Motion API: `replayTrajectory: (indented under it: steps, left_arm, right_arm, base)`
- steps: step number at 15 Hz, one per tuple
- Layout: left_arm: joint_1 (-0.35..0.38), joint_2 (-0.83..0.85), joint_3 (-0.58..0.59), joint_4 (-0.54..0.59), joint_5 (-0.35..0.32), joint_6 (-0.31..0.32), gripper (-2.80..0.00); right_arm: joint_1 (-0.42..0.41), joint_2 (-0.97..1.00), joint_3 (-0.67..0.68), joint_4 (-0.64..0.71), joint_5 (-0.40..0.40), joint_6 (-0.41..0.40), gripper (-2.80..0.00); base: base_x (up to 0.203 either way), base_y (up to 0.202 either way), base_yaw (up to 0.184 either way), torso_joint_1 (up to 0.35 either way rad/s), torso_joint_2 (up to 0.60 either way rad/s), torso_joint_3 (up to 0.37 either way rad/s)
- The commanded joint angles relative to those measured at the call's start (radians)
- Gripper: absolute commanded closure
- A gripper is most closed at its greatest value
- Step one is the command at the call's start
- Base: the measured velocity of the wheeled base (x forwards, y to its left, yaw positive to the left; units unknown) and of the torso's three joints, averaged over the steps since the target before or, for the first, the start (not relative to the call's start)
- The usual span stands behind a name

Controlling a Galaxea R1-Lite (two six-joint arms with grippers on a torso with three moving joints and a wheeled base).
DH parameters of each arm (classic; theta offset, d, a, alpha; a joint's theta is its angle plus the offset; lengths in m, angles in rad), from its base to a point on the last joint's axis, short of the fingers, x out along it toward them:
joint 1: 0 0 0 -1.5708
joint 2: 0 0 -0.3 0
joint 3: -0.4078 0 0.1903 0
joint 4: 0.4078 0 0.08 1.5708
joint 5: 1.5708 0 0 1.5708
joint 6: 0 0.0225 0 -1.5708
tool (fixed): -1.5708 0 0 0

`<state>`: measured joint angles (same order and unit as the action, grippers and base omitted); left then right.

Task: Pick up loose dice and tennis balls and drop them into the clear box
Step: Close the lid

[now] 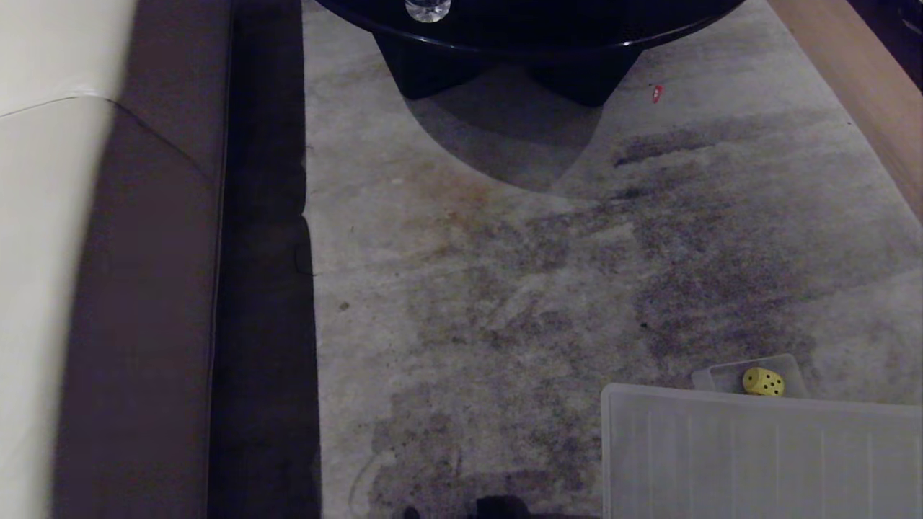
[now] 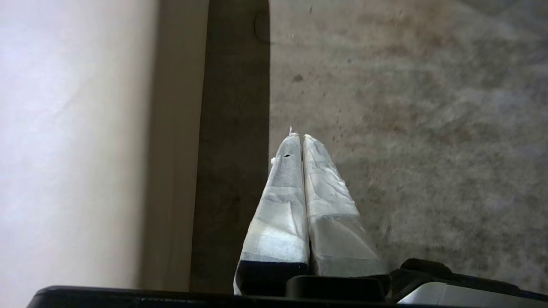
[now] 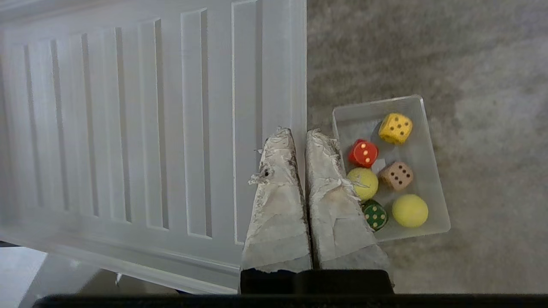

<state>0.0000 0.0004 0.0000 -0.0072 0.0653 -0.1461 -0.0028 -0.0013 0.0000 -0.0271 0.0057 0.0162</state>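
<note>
The clear box (image 3: 433, 164) stands on the carpet beside the flat ribbed lid (image 3: 150, 119). Inside it lie a yellow die (image 3: 395, 128), a red die (image 3: 363, 153), a brown die (image 3: 397, 176), a green die (image 3: 375, 215) and two tennis balls (image 3: 363, 183) (image 3: 409, 210). My right gripper (image 3: 299, 132) hangs shut and empty over the lid's edge next to the box. My left gripper (image 2: 298, 137) is shut and empty above the carpet near the sofa base. In the head view only the box's far end (image 1: 721, 375) with the yellow die (image 1: 763, 382) shows behind the lid (image 1: 757, 454). Neither arm appears there.
A cream sofa (image 1: 43, 288) with a brown base runs along the left. A black low table (image 1: 533, 29) with a clear glass vessel (image 1: 427, 9) stands ahead. A small red object (image 1: 656, 93) lies on the stained carpet. A wooden board (image 1: 865, 86) slants at the far right.
</note>
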Motion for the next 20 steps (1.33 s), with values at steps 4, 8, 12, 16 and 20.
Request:
replayTrajectory:
  steps: [4, 8, 12, 16, 20]
  left_arm:
    - [0.000, 0.001, 0.000, 0.000, 0.001, -0.001, 0.00]
    - [0.000, 0.001, 0.000, 0.000, 0.001, -0.001, 0.00]
    - [0.000, 0.001, 0.000, 0.000, 0.001, -0.001, 0.00]
    - [0.000, 0.000, 0.000, 0.000, 0.001, -0.001, 0.00]
    - [0.000, 0.000, 0.000, 0.000, 0.001, -0.001, 0.00]
  right_arm:
    - [0.000, 0.001, 0.009, 0.001, 0.000, 0.002, 0.00]
    - [0.000, 0.001, 0.009, 0.001, 0.000, 0.001, 0.00]
    - [0.000, 0.001, 0.009, 0.000, 0.000, -0.001, 0.00]
    - [0.000, 0.008, -0.034, 0.079, -0.022, 0.052, 0.00]
    - [0.000, 0.101, -0.156, 0.174, -0.090, 0.161, 0.00]
  base:
    - [0.000, 0.000, 0.000, 0.000, 0.00, -0.196]
    - [0.000, 0.000, 0.000, 0.005, 0.00, -0.196]
    - [0.000, 0.000, 0.000, 0.003, 0.00, -0.175]
    - [0.000, 0.000, 0.000, 0.001, 0.00, -0.041]
    - [0.000, 0.000, 0.000, 0.000, 0.00, 0.000]
